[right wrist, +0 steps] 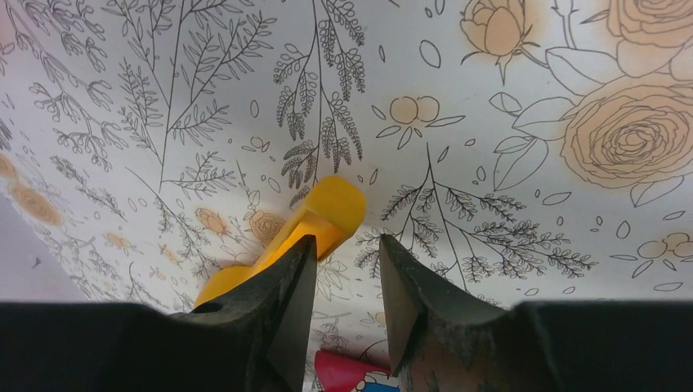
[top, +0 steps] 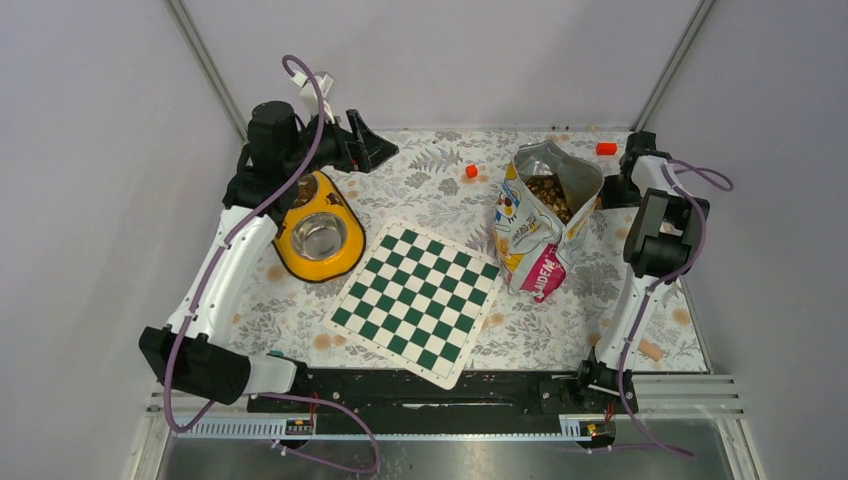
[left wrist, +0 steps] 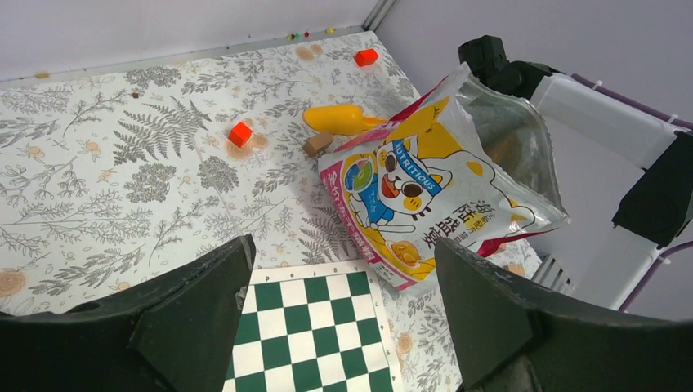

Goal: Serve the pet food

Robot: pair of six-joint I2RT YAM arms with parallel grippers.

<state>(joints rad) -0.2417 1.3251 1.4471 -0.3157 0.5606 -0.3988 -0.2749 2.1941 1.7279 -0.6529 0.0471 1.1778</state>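
The pet food [top: 548, 194] shows as brown kibble inside an open cartoon-cat bag [top: 540, 225] that leans at the right of the table. A yellow bowl with a steel insert [top: 320, 236] sits at the left. My left gripper [top: 366, 146] hovers beyond the bowl, open and empty [left wrist: 343, 253]. My right gripper [top: 612, 190] is low behind the bag. In the right wrist view its jaws [right wrist: 345, 245] stand partly open over bare cloth. A yellow scoop's handle [right wrist: 328, 214] lies just past the left finger [right wrist: 294, 269], not between the jaws. The scoop [left wrist: 339, 118] rests behind the bag [left wrist: 425, 192].
A green-and-white chessboard mat [top: 415, 300] lies between bowl and bag. Red cubes [top: 471, 171] [top: 606, 148] lie near the back edge. One wooden block [left wrist: 317, 144] lies by the scoop, another [top: 651, 349] at the front right. Walls enclose the table.
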